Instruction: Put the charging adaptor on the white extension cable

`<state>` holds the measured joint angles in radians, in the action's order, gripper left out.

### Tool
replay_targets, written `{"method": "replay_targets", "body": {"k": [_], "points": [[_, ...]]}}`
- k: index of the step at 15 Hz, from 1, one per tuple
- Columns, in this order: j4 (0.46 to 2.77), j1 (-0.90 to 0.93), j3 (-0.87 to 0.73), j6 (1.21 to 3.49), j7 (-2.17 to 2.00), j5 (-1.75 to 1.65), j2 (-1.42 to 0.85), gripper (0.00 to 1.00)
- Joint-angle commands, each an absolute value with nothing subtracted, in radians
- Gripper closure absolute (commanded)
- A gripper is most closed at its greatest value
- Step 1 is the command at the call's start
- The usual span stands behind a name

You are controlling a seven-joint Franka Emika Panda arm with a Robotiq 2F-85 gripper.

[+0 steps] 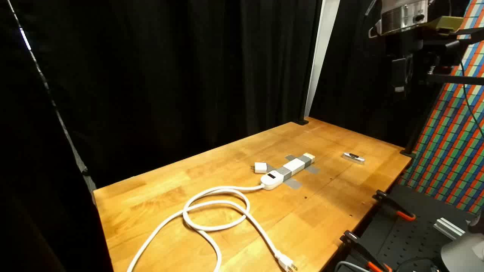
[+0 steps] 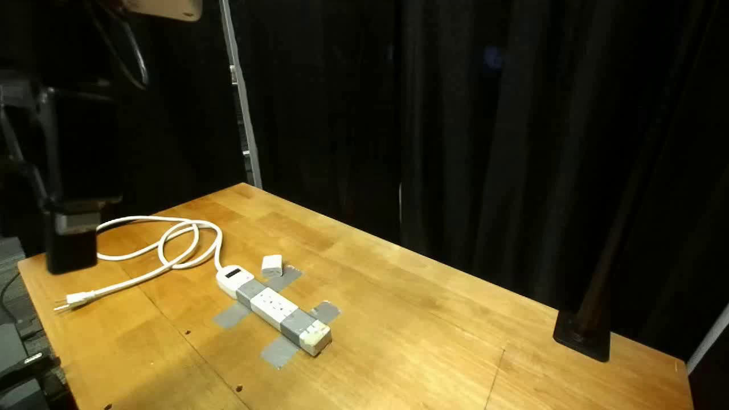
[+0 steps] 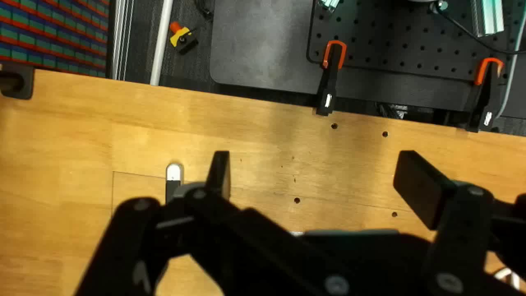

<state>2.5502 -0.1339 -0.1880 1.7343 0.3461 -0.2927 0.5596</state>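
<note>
Grey tape [image 2: 280, 352] likely pins the long white plastic strip [image 2: 273, 305].
Black tool [image 3: 319, 176]: wide open, empty; white cube plug [image 2: 271, 266] toward table's [image 2: 410, 341] far edge.

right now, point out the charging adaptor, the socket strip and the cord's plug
Charging adaptor [image 1: 261, 167]: in an exterior view, its white body
Socket strip [image 2: 274, 305]: in an exterior view, its outlet face
Cord's plug [image 2: 81, 298]: in an exterior view, its white body

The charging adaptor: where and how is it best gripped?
Probably from above, pinching the charging adaptor by the two side faces flanking its prongs: it lies flat, prongs pointing sideways, away from the socket strip, so they should stay clear. The nearby strip may crowd a low approach.
</note>
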Motion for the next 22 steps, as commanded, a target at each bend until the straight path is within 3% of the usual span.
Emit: {"method": "replay_targets", "body": {"k": [1,12,22], "points": [[2.545,-0.126,-0.194,1.731,0.343,-0.295,0.56,0.0],[2.527,-0.088,-0.221,1.738,0.45,-0.262,0.514,0.0],[2.545,0.078,-0.23,2.138,0.893,0.09,0.223,0.0]]}}
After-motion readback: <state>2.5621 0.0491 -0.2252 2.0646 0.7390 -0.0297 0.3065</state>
